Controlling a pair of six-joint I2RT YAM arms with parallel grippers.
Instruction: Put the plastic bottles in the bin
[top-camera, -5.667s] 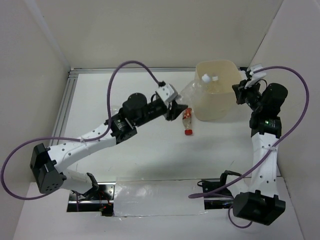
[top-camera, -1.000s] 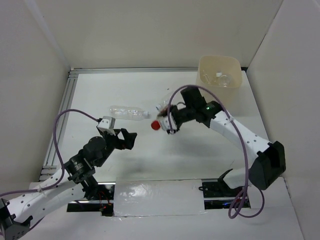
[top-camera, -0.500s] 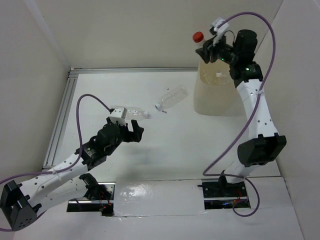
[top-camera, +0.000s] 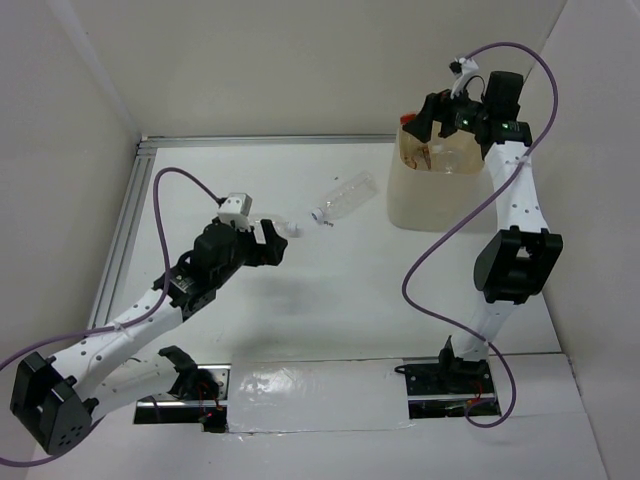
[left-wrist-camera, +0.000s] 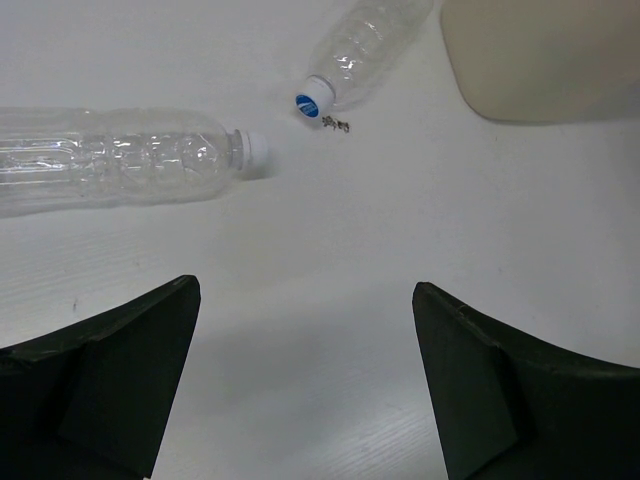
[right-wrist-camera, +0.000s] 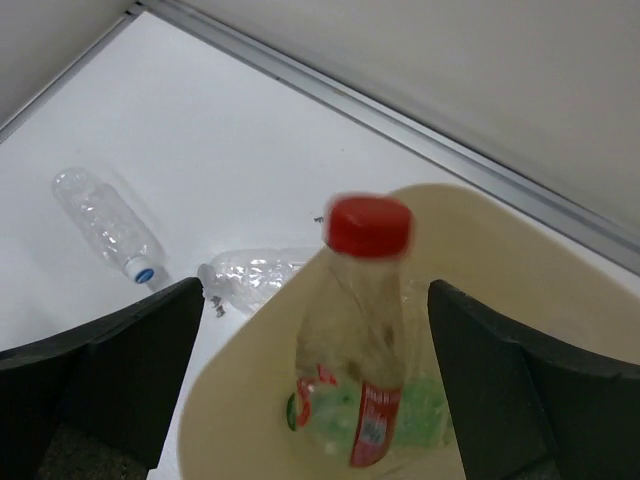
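Bottle w/ red cap (right-wrist-camera: 362, 340), clear crinkled plastic, red label, blurred in mouth of cream translucent bin (right-wrist-camera: 560, 290). Right hand (right-wrist-camera: 315, 290) spread wide, not touching it. Left hand (left-wrist-camera: 305, 288) spread over bench (left-wrist-camera: 330, 230); long ribbed bottle (left-wrist-camera: 110, 160) & short clear bottle (left-wrist-camera: 365, 45) lie there.

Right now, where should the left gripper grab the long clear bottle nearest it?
I'd take the clear bottle at its mid-body, from above: it lies flat on its side, lengthwise along the finger line of the open left gripper, so turn the wrist first.
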